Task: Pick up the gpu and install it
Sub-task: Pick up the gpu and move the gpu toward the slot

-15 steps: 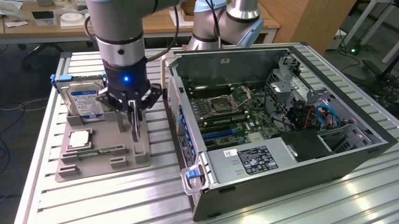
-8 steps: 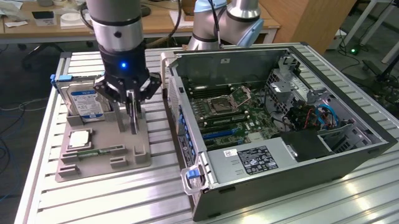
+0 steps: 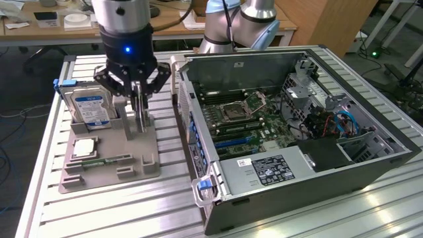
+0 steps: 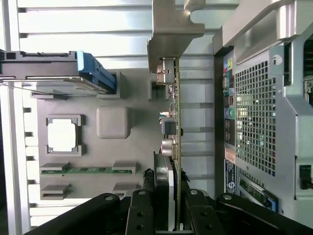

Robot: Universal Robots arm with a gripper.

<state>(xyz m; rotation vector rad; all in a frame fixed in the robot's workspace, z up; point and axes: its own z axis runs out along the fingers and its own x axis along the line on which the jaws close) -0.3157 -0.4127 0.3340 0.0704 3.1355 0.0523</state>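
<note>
The gpu (image 3: pixel 140 118) is a thin dark green card standing on edge over the grey holder tray (image 3: pixel 132 168). My gripper (image 3: pixel 138 96) comes down from above and is shut on it, its black fingers pressed against both faces. In the wrist view the gpu (image 4: pixel 177 112) is edge-on, with its silvery bracket (image 4: pixel 171 29) at the far end, and my gripper (image 4: pixel 175 183) clamps the near end. Whether the card's lower edge still sits in the tray's slot I cannot tell.
On the tray stand a silver hard drive (image 3: pixel 92 106) with a blue-white label, a processor chip (image 3: pixel 84 148) and a narrow green memory strip (image 3: pixel 106 161). The open computer case (image 3: pixel 370 163) lies at the exterior view's right, its motherboard (image 3: pixel 244 119) exposed.
</note>
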